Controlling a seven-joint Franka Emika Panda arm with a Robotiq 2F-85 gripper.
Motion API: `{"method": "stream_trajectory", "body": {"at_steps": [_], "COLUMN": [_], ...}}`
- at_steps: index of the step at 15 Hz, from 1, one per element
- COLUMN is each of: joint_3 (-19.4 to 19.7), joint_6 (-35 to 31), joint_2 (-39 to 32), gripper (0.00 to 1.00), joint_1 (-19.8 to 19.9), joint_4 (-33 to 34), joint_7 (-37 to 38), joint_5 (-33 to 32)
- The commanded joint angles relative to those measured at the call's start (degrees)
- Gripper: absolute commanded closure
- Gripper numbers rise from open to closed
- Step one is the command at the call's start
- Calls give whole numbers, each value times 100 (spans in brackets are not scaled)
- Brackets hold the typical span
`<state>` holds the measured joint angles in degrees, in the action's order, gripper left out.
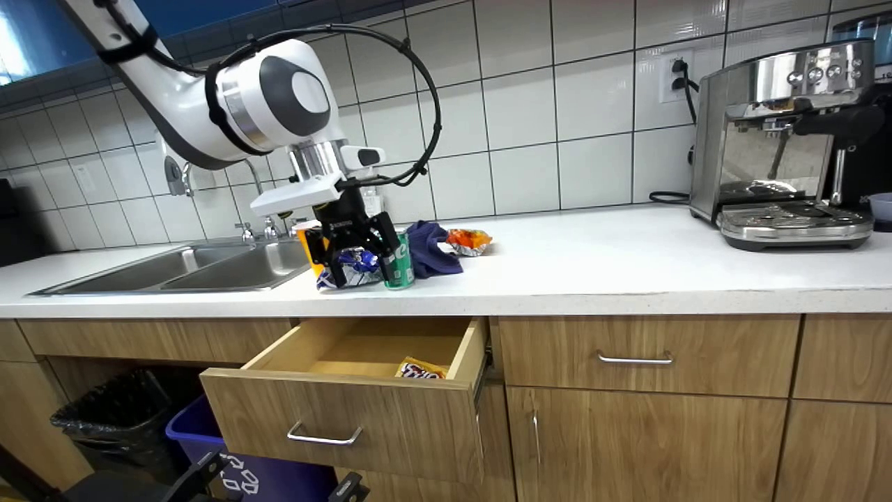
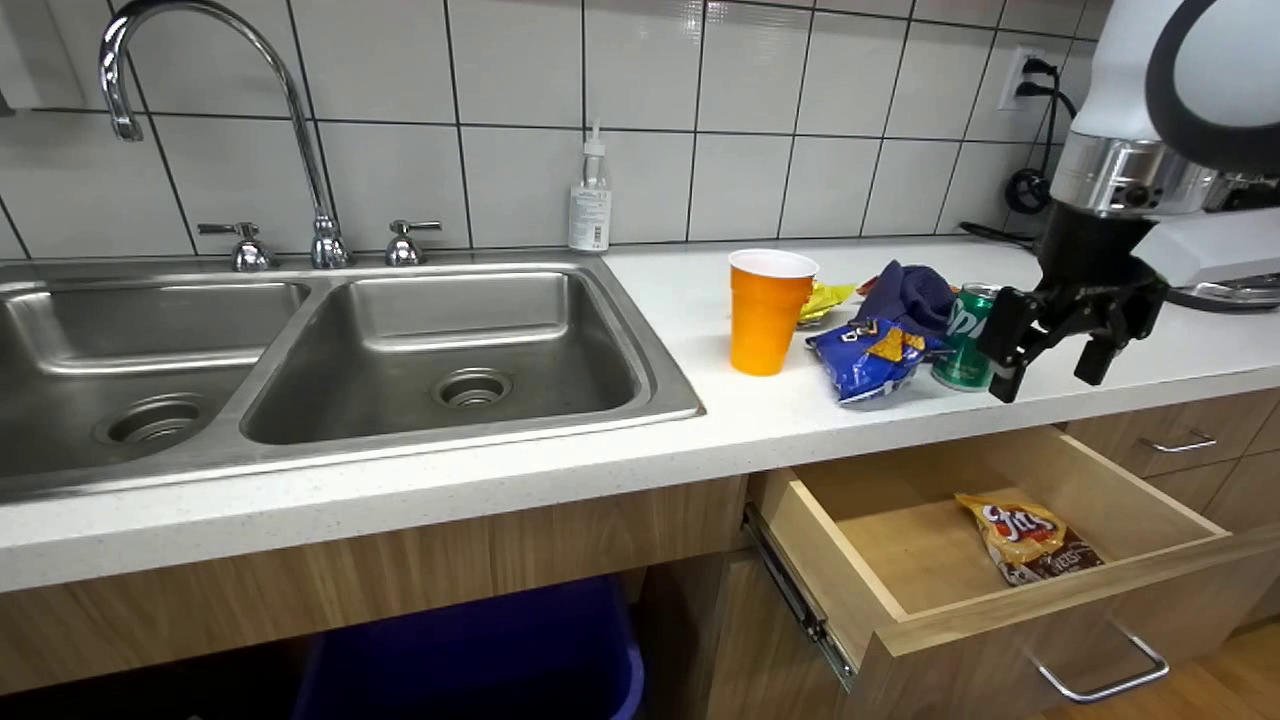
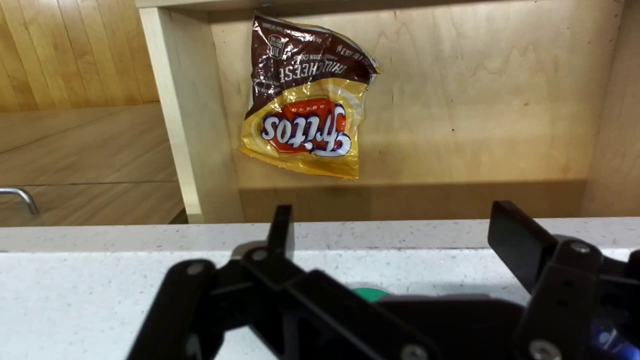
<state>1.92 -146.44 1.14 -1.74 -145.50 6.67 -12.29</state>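
Claw hung with fingers apart beside the green can

Nearest the wrist camera, the claw pointed down near the front edge of the desk, its fingers well spread and nothing clamped between them. Both exterior views put the can upright on the desk, just beside the claw; whether a finger touched it could not be told. A patch of green behind the claw in the wrist view was probably the same can's top.

Below the desk's edge, the drawer stood pulled out. The Fritos bag lay inside it, toward its front. Up on the desk, the blue bag lay close by the can, with the cloth bunched behind the two. The cup stood upright on the blue bag's other side, and the yellow packet lay between cup and cloth. In an exterior view, the orange packet showed past the cloth.

By the look of it, the work was partway along. Two things appeared done: the drawer was out, and one bag lay in it. The can, blue bag, cup, cloth and both packets sat on the desk, none of them in the claw's hold. A grasp was not yet made, and the drawer was not yet pushed back in.
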Motion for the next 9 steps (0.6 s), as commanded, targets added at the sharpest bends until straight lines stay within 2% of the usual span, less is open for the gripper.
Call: {"method": "stream_trajectory", "body": {"at_steps": [1,9], "joint_3": [-146,-322], "joint_6": [311,280], "joint_2": [537,684], "gripper": [0,0], "joint_1": [8,-131], "joint_4": [-225,-169], "joint_7": [-369,-933], "joint_5": [219,629]}}
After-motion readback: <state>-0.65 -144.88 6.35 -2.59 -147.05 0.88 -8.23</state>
